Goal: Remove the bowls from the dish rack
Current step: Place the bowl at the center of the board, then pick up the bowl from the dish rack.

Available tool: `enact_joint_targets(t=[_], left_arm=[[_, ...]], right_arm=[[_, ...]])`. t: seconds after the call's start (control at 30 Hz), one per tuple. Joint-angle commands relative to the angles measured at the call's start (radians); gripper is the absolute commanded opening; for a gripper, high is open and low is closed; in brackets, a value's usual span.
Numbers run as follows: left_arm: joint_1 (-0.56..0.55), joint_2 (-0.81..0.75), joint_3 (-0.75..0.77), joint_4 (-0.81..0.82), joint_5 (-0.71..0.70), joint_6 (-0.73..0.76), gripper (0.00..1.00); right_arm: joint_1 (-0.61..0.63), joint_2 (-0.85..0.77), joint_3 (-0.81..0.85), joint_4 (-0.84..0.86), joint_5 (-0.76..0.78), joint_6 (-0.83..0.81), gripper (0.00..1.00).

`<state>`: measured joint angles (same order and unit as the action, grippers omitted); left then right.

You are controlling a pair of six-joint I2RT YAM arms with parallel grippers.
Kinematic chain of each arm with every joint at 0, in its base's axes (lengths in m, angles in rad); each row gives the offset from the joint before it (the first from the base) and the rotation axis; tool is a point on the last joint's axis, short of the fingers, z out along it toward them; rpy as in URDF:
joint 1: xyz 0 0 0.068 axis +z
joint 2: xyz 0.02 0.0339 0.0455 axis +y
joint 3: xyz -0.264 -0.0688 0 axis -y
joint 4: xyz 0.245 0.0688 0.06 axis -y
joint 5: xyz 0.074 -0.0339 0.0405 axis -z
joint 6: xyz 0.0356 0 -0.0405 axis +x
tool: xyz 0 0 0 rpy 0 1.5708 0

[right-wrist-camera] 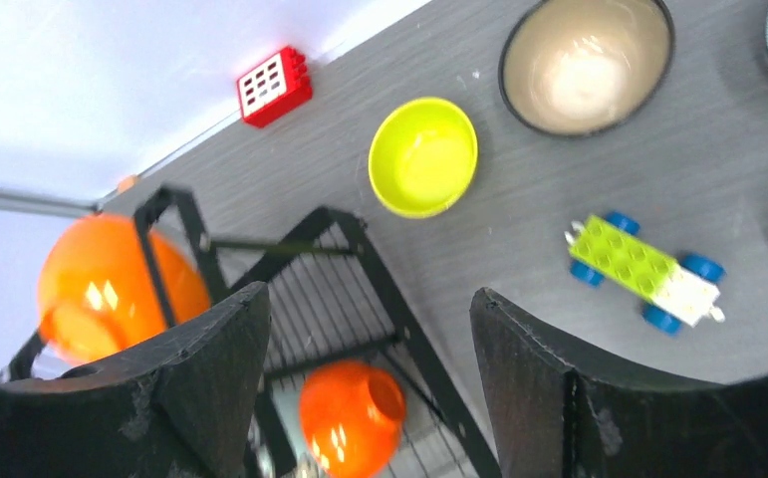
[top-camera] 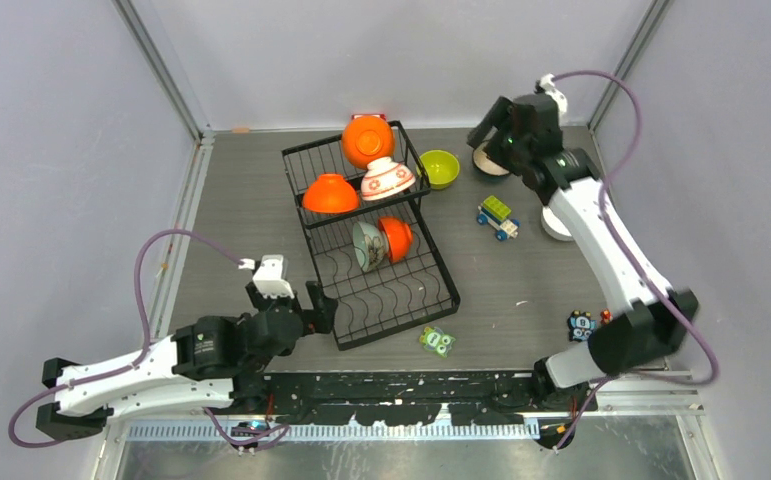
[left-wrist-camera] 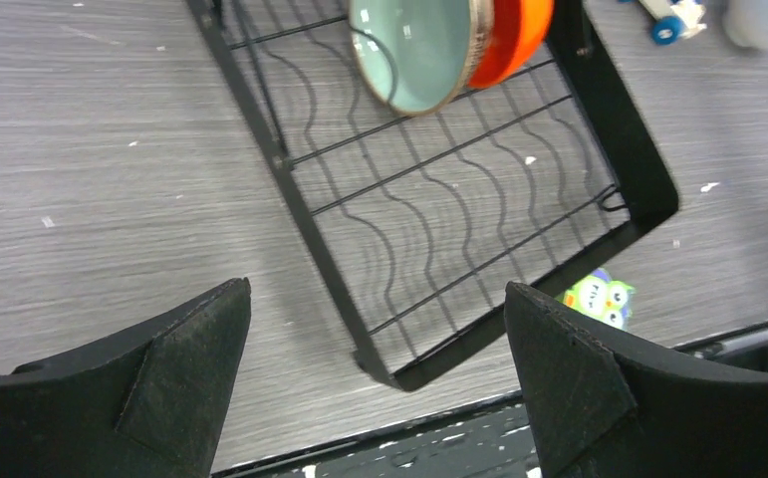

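Black wire is what I pick out first from the top camera: the dish rack (top-camera: 393, 300) stands in two tiers on the grey surface (top-camera: 241, 220), skewed to its edges. The upper tier carries an orange bowl (top-camera: 367, 140) at its back corner, a floral bowl (top-camera: 388, 178) just beside that and a second orange bowl (top-camera: 330, 194) further left. The lower tier holds a mint bowl (top-camera: 366, 246) on edge, touching a third orange bowl (top-camera: 397, 238). A lime green bowl (top-camera: 439, 168) sits on the surface just right of the rack. My left arm (top-camera: 141, 370) reaches to the rack's near left corner, and my right arm (top-camera: 601, 240) stretches to the far right, over a dark bowl (top-camera: 489, 163). From the left wrist, the left fingers (left-wrist-camera: 190, 378) stand wide apart with nothing between them, over the rack's near corner, the mint bowl up ahead. From the right wrist, the right fingers (right-wrist-camera: 210, 368) are likewise spread and empty to the right of the rack. The lime green bowl and the dark bowl rest upright on the surface beyond, with a toy car (right-wrist-camera: 643, 272) to the right and a red block (right-wrist-camera: 274, 86) by the wall.
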<state>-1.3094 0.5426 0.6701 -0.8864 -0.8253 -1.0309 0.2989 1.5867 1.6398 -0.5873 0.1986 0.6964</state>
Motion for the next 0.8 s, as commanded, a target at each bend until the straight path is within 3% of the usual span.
enact_joint_targets(t=[0.0,0.17,0.27,0.43,0.77], left_arm=[[-0.001,0.025,-0.04,0.267,0.05,0.152,1.0],[0.001,0.084,-0.074,0.454,0.104,0.242,1.0],[0.023,0.101,-0.141,0.685,0.168,0.337,1.0],[0.156,0.158,-0.253,0.934,0.289,0.246,1.0],[0.391,0.242,-0.361,1.266,0.53,0.237,0.95]], right_arm=[[0.017,-0.251,-0.263,0.029,-0.037,0.011,0.77],[0.032,-0.539,-0.561,0.092,-0.218,-0.008,0.74],[0.043,-0.656,-0.721,0.149,-0.324,0.027,0.74],[0.045,-0.821,-1.002,0.331,-0.415,0.12,0.74],[0.045,-0.95,-1.208,0.415,-0.503,0.125,0.73]])
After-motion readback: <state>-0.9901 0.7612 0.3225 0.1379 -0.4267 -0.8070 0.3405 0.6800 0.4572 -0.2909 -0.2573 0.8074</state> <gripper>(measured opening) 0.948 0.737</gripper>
